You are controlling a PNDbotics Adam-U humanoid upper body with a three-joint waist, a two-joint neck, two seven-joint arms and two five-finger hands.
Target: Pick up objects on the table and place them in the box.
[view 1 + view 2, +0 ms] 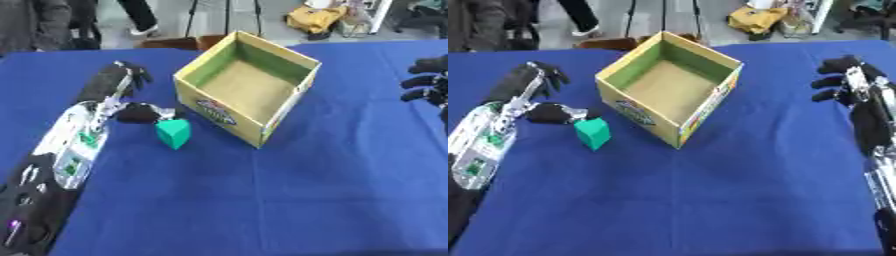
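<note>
A green block sits on the blue table, just beside the near-left wall of the open cardboard box, at about eight o'clock from it. The left hand reaches in from seven o'clock, forearm laid low along the cloth, its thumb stretched toward the block and its tip behind the block's top edge, while the fingers point away toward two o'clock, bent down at the tips; nothing is gripped yet, so I would call that hand open. To do this well, I think the fingers need to come round over the other side of the block so thumb and fingers oppose each other across it, and the block, sitting flat on the cloth, might skid toward the box wall if only nudged. Then a lift high enough to clear the rim before moving to two o'clock. The right hand waits at three o'clock, well apart from the box, empty, its fingers spread
</note>
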